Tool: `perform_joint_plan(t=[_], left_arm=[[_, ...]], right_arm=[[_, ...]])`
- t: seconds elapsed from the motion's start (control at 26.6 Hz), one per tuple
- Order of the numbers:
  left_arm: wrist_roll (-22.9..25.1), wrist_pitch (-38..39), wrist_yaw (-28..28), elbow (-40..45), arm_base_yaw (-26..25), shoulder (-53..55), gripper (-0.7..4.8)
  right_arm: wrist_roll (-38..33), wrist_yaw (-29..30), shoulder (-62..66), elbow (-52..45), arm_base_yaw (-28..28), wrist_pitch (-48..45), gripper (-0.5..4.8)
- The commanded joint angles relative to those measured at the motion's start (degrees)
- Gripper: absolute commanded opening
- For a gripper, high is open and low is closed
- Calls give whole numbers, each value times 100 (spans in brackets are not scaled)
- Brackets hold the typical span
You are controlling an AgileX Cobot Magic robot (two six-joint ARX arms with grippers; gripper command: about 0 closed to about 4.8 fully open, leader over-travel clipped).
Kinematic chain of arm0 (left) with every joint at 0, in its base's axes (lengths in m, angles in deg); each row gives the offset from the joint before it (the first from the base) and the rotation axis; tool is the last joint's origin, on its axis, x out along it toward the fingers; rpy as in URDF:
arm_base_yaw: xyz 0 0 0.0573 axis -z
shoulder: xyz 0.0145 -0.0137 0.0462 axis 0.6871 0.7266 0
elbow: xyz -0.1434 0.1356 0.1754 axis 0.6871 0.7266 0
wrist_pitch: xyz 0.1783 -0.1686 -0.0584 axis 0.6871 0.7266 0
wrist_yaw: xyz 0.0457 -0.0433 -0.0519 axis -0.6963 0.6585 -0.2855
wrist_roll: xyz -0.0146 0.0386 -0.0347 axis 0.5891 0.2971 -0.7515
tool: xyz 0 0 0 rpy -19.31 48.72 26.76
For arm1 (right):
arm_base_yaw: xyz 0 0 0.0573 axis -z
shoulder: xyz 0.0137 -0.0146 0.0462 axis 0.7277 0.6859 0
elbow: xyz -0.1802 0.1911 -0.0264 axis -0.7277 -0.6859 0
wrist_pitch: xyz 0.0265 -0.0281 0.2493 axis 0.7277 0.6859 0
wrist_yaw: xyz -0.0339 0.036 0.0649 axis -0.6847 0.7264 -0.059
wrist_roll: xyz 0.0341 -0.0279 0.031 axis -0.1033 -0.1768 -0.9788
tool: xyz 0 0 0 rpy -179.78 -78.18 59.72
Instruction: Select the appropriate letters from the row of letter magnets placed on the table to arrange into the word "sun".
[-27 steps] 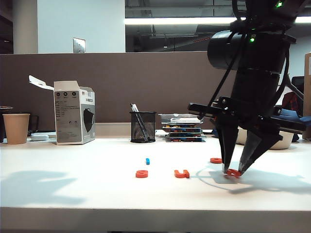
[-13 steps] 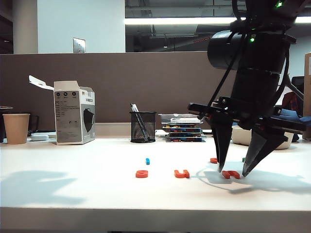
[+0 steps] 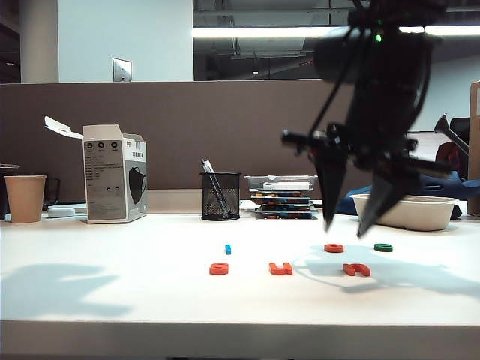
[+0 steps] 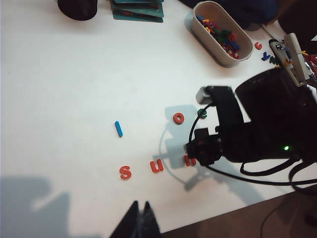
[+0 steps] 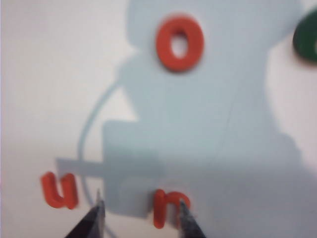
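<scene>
1. The table [image 3: 112, 300] carries the letters in a front line so that "sun" is spelled.
2. The right gripper [image 3: 349, 225] is held released and empty above the "n" [image 3: 356, 268], apparently after placement.
3. The left gripper [image 4: 140, 223] is parked near the front edge, fingers pressed together, empty.
4. The "s" [image 4: 126, 172] and "u" [image 4: 156, 166] lie just beside the "n".

Six letter magnets [image 4: 156, 166] lie on the table [image 4: 64, 74] away from the bin and the letters beside it: four orange-red, one green, one blue.

The green magnet [image 5: 308, 39] is cut off by the right wrist view's edge.
</scene>
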Motion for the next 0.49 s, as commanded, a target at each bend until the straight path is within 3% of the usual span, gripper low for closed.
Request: perform_joint_plan(t=[0.04, 0.41, 0.49], left_arm=[[22, -9, -13, -22, -11, -15, -5], [22, 9, 2, -22, -11, -15, -4], [22, 11, 2, -20, -11, -15, -5]], right_arm=[[245, -319, -131, 387, 2, 310, 184], [850, -1152, -835, 1003, 260, 501, 182], [1056, -1502, -1036, 1003, 415, 529, 150]])
